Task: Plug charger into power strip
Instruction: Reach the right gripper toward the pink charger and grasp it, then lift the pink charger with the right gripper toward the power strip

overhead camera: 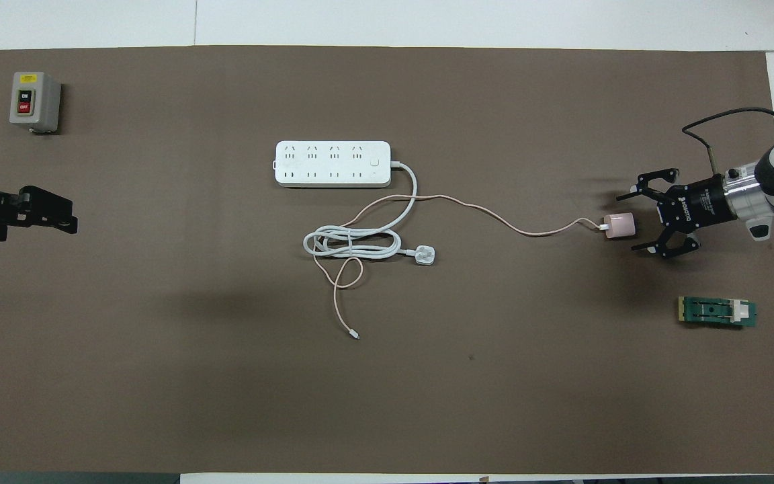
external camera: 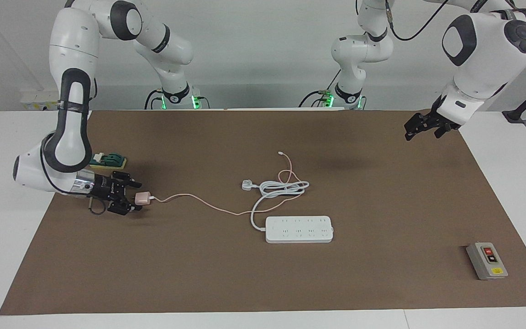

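Observation:
The pale-pink charger (external camera: 142, 198) (overhead camera: 619, 226) lies on the brown mat toward the right arm's end of the table. Its thin pink cable (external camera: 199, 199) (overhead camera: 494, 214) runs toward the table's middle. My right gripper (external camera: 136, 196) (overhead camera: 629, 223) is low at the charger, open, with a finger on each side of it and gaps showing. The white power strip (external camera: 299, 229) (overhead camera: 332, 163) lies flat mid-table, sockets up. My left gripper (external camera: 420, 130) (overhead camera: 58, 218) waits open and empty, raised over the mat's edge at the left arm's end.
The strip's thick white cord is coiled nearer to the robots and ends in a white three-pin plug (external camera: 247, 184) (overhead camera: 425, 255). A grey button box (external camera: 486, 260) (overhead camera: 34, 101) sits at the left arm's end. A green block (external camera: 110, 160) (overhead camera: 717, 311) lies beside the right gripper.

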Robot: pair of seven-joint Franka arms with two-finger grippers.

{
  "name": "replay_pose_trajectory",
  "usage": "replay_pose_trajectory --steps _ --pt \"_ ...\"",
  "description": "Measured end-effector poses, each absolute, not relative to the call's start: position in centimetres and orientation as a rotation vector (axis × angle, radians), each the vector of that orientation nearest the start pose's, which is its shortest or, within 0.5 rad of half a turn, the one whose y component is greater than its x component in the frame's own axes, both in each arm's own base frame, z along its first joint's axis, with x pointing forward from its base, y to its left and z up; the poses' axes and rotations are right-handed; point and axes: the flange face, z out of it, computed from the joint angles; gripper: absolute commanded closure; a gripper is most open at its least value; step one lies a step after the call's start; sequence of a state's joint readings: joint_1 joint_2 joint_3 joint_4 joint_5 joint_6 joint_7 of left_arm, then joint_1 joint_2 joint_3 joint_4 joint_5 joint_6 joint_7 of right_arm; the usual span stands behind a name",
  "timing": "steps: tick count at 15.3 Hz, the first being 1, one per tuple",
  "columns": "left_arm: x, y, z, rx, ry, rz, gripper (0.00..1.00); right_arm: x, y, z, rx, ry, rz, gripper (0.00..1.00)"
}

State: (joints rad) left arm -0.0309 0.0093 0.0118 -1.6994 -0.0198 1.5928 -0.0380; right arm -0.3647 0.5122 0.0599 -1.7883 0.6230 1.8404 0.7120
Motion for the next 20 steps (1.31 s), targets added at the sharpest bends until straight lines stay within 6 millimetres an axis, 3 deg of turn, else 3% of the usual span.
replay_pose_trajectory --steps 4,7,8,9,18,20 --pt "55.2 -1.3 56.1 -3.152 -0.032 0.184 0.00 59.3 -14.0 24.5 -2.021 1.599 0.716 0.04" --pt "55.2 -1.3 56.1 -3.152 -0.032 0.184 0.00 59.2 -14.0 24.2 -2.022 1.602 0.710 0.60" --pt "55.2 -1.3 56.1 -3.152 -0.032 0.184 0.00 59.2 -14.0 24.2 -2.022 1.601 0.713 0.88" --pt "55.2 -1.3 56.1 -3.152 -0.032 0.184 0.00 59.1 -14.1 24.2 -2.025 1.593 0.711 1.00" --pt "55.2 -1.3 56.1 -3.152 -0.032 0.184 0.00 60.1 -12.7 24.8 -2.042 1.588 0.662 1.00" --pt "55.2 -1.3 56.1 -3.152 -0.032 0.184 0.00 60.8 -11.3 25.3 -2.038 1.608 0.676 1.00"
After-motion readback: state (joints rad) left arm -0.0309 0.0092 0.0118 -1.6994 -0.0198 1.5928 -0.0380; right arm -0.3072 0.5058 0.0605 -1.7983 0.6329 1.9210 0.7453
